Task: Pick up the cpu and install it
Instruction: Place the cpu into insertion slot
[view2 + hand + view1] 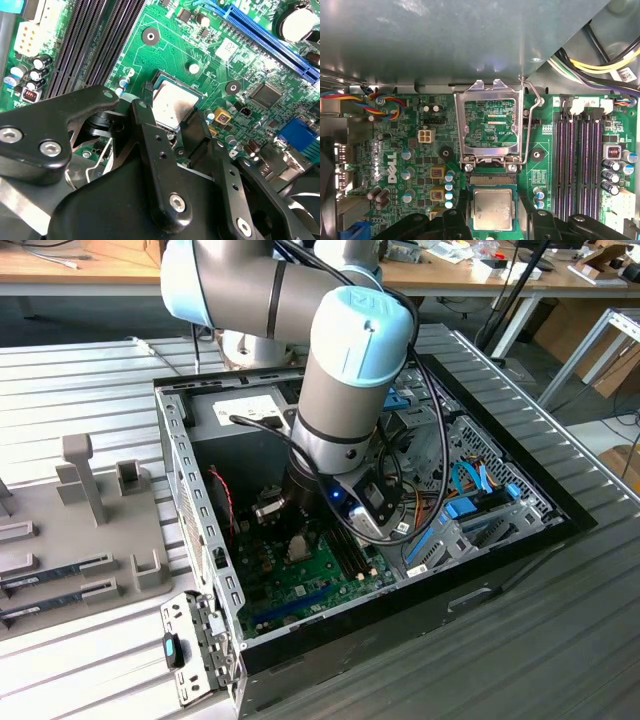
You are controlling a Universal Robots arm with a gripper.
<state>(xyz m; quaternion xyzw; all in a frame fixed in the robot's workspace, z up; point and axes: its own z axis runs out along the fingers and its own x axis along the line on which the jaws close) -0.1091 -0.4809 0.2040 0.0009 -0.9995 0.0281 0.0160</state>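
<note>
One cpu (492,209) sits in the motherboard (395,165) socket.

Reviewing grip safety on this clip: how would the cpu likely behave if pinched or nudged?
The cpu, a flat metal-topped square between the gripper's fingers, is probably rigid and light. Its smooth shiny top looks slippery. Lying flat over the socket, it should slide, not tip.

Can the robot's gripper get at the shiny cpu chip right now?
Probably yes. The gripper is already down inside the computer case, with its fingers on either side of the cpu at the socket. The retention frame is flipped up out of the way, so nothing blocks it.
</note>
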